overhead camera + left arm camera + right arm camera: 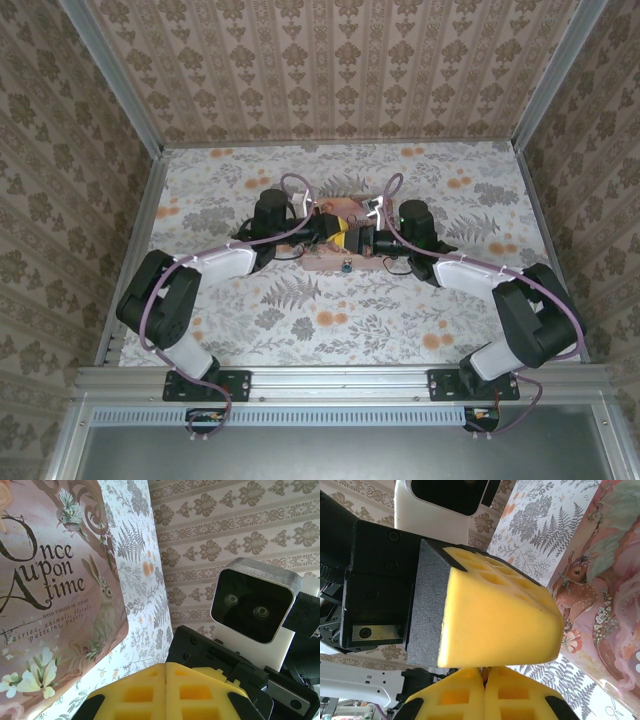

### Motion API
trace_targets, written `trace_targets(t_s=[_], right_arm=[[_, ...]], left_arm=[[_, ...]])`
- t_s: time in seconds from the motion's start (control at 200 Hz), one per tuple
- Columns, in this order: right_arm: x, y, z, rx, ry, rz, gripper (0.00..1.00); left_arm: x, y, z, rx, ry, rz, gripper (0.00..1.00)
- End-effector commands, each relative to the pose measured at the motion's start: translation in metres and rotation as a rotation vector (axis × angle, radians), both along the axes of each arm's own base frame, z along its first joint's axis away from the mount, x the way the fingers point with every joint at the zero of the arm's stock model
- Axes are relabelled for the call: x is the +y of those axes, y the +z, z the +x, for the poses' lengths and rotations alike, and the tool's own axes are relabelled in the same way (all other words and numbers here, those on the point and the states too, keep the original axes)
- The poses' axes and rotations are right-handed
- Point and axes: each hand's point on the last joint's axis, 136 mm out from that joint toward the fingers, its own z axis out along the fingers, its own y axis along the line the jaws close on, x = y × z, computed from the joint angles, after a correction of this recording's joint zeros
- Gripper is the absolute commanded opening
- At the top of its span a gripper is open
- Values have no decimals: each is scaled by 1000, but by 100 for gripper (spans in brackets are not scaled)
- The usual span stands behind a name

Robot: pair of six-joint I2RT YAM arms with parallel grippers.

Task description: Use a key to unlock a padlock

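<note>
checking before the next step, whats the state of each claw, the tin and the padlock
left claw: shut
right claw: shut
tin: lying flat, picture side up
padlock: lying at the tin's near edge, in neither claw; too small to tell if locked

1. Left arm (215,262) and right arm (470,268) meet over a pink tin (322,263) at mid-table.
2. A tiny dark padlock (346,266) lies at the tin's near edge.
3. The table (400,310) has a floral covering.
</note>
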Motion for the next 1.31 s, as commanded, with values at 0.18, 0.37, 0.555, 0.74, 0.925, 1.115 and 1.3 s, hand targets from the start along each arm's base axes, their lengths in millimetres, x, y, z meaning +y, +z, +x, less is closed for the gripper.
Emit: trace_targets(t_s=[0.18,0.37,0.555,0.74,0.925,1.115,1.3], right_arm=[[-32,-1,7,-22,-120,32,45],[-53,11,5,-49,-221,64,50],[-55,29,12,-80,-281,117,51],[-42,43,22,-83,-345,211,50],[-26,44,35,-44,-394,327,48],[-15,47,44,-10,-425,434,46],[-3,50,44,-4,-425,453,44]], left_arm=[[16,10,23,-37,87,-7,0],[29,24,34,-102,118,-10,0],[31,38,35,-205,118,6,0],[31,58,35,-305,138,-18,0],[30,69,39,-337,208,-67,0],[38,78,44,-350,294,-147,0],[41,82,47,-361,334,-180,0]])
